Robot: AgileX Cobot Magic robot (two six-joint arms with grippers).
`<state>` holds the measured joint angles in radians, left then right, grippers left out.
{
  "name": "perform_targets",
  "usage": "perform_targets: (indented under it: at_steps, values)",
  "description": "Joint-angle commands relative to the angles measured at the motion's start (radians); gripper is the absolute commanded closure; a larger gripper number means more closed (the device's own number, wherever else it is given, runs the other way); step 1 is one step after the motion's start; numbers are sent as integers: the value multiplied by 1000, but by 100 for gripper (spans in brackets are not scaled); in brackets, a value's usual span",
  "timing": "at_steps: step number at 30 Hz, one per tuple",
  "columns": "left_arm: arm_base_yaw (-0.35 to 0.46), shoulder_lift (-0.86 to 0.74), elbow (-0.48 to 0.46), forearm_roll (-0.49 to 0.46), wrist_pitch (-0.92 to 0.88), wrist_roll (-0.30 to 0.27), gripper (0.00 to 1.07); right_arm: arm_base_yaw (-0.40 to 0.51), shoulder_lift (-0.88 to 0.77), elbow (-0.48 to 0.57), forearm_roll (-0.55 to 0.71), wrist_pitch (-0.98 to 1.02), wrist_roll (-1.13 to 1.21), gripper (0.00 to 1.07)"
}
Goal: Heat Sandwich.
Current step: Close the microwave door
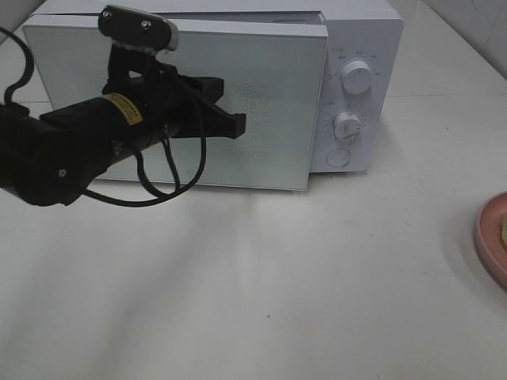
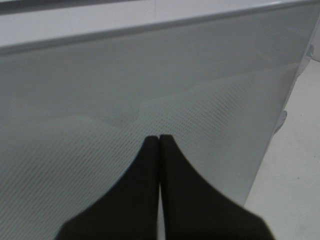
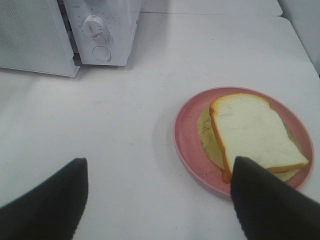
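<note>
Sandwich (image 3: 252, 132) on pink plate (image 3: 187, 135) | left gripper (image 2: 159, 142) closed, at microwave door (image 1: 261, 103) | right gripper (image 3: 159, 200) open, empty

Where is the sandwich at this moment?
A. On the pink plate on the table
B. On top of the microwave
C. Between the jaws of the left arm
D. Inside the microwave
A: the right wrist view shows the sandwich lying on the pink plate, which rests on the table apart from the microwave, with no jaws closed on it.
</note>
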<state>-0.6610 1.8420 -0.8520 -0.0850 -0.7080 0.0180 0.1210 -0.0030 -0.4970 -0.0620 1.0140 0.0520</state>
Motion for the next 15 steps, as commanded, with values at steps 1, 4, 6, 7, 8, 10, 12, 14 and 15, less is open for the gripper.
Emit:
perform_targets:
  at_steps: [1, 4, 6, 7, 8, 10, 12, 14, 15]
  values:
    - [-25, 42, -84, -12, 37, 1, 107, -4, -29, 1, 0, -17, -13, 32]
    - [-42, 73, -139, -12, 64, 1, 107, -4, -29, 1, 0, -17, -13, 32]
    - [-51, 93, -170, -13, 68, 1, 107, -4, -29, 1, 0, -17, -13, 32]
    - [-54, 102, -187, -13, 69, 1, 107, -4, -29, 1, 0, -17, -13, 32]
    - [-57, 113, -204, -13, 71, 1, 107, -4, -29, 1, 0, -17, -13, 32]
    - [-62, 132, -236, -13, 83, 1, 107, -4, -29, 1, 0, -17, -13, 32]
    - [-67, 151, -268, -15, 110, -2, 107, -4, -29, 1, -2, -17, -12, 32]
    - [-67, 167, -298, -15, 126, -2, 107, -4, -29, 1, -2, -17, -12, 33]
    - [-67, 174, -311, -15, 126, -2, 107, -4, -29, 1, -2, -17, -12, 33]
